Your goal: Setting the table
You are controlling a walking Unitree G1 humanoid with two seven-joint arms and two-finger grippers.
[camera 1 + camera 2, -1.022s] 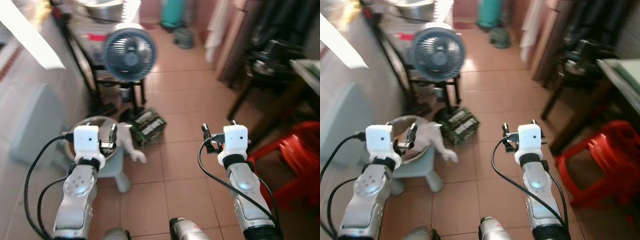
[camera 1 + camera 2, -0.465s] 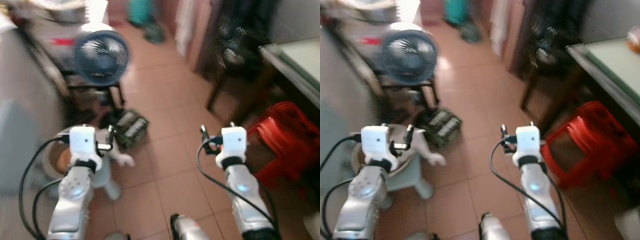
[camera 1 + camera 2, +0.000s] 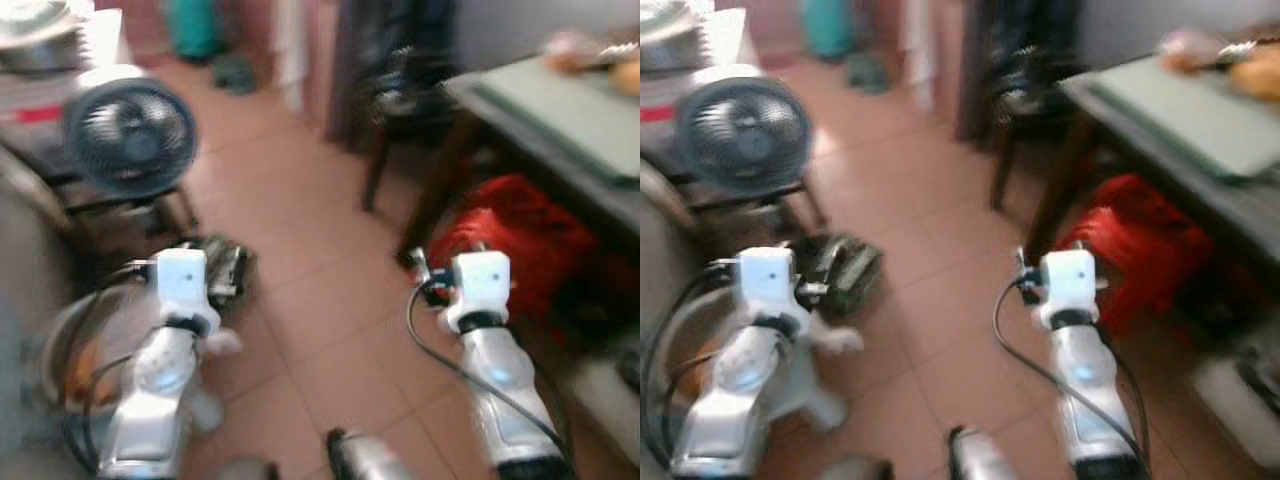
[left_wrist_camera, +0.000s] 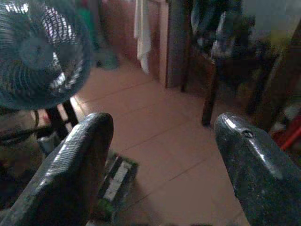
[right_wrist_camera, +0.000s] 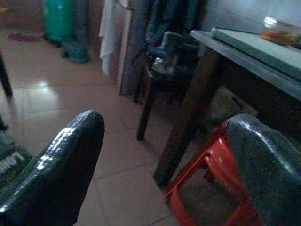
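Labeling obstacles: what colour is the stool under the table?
Red stool, clearest in the right wrist view.

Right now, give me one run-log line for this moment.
phase: walking, view blurred | left claw: open, empty | right claw: open, empty | ahead-right: dark wooden table, red plastic stool beneath

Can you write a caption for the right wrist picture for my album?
The right hand, fingers open and empty, faces a red stool tucked beside the dark table.

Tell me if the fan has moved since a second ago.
Cannot tell. The fan sits further left in the eye views, but so do the floor and stool: the camera turned right.
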